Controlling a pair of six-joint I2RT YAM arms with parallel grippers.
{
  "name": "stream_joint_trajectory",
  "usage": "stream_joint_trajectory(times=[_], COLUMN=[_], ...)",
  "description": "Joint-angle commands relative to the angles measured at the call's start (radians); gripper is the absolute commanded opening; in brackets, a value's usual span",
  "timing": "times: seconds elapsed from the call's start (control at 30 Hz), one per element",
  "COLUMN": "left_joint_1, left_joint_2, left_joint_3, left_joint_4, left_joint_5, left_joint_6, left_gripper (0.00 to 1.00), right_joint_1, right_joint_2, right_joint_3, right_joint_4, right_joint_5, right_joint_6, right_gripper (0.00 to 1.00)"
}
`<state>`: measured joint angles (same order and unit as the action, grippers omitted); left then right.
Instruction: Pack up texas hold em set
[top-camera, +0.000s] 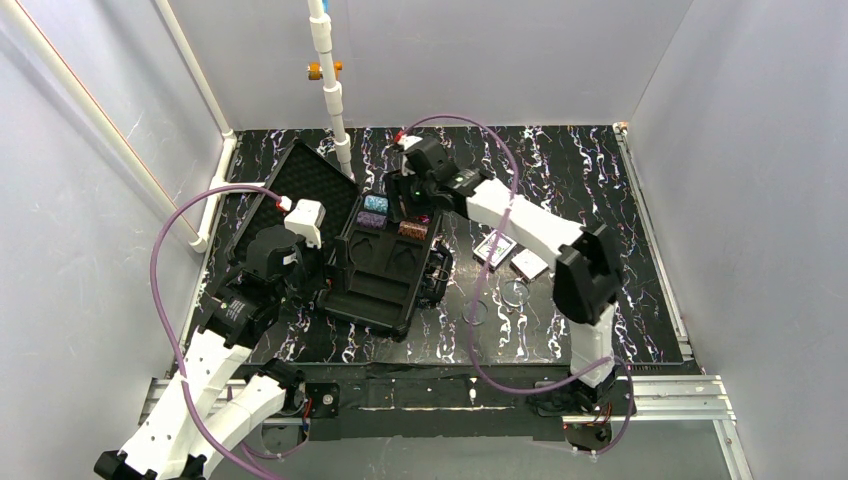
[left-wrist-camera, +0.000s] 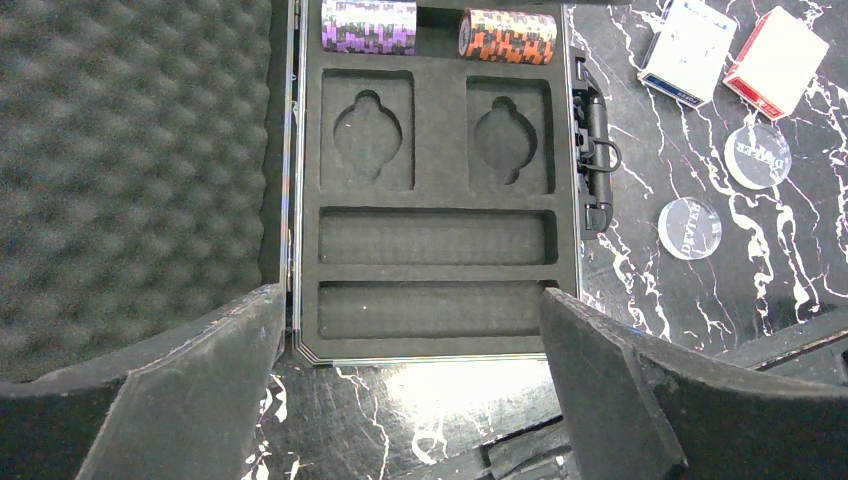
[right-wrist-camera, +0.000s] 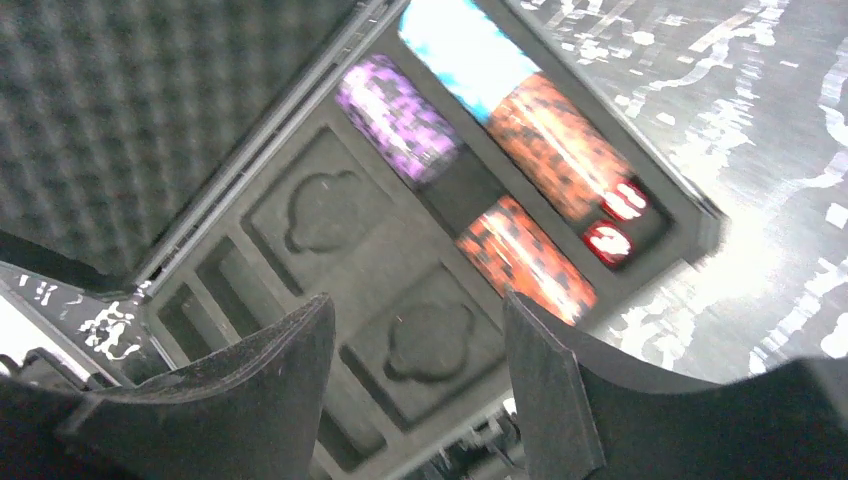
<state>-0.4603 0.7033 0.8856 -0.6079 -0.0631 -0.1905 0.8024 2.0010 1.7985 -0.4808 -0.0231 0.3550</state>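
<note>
The surface (left-wrist-camera: 700, 140) is showing black with white marble veining, the tray (left-wrist-camera: 440, 190) and dimpled foam lid (left-wrist-camera: 130, 150) charcoal. The purple stack (left-wrist-camera: 368, 27) and orange-brown stack (left-wrist-camera: 507, 36) are showing black banding. One deck (left-wrist-camera: 688, 50) is showing blue and white, the other deck (left-wrist-camera: 776, 62) red.

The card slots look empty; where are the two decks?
Top view: both decks lie on the table right of the open case, just beyond the two clear discs.

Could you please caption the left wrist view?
Open left gripper facing the moulded tray; blue card deck and red card deck lie outside.
</note>
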Motion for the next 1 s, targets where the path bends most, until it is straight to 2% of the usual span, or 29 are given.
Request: stream_joint_trajectory(times=[0.0,0.1,0.23,0.97], left_joint_1=[-0.001,-0.002,-0.001,-0.001], left_joint_2=[-0.013,-0.013,-0.013,0.001], left_joint_3=[0.01,0.009,0.009,0.009], left_joint_4=[-0.009,-0.009,-0.01,-0.01], left_joint_5=[0.01,0.011,0.011,0.001], left_joint_6=[0.006,0.006,0.006,0.008], left_gripper=[0.99,0.99,0.99,0.99], right_joint_1=[-0.02,-0.032,-0.041,-0.062], right_joint_2=[-0.162,-0.212,-0.209,-0.056], right_joint_3=[-0.144,-0.238,-0.285,-0.293], right_joint_4=[0.024,0.056,0.07,0.17], right_joint_5=[0.141,0.153,0.14,-0.027], right_joint_6=[-0.017,0.0,0.012,0.056], right_gripper=[0.69,0.68,0.65,0.51])
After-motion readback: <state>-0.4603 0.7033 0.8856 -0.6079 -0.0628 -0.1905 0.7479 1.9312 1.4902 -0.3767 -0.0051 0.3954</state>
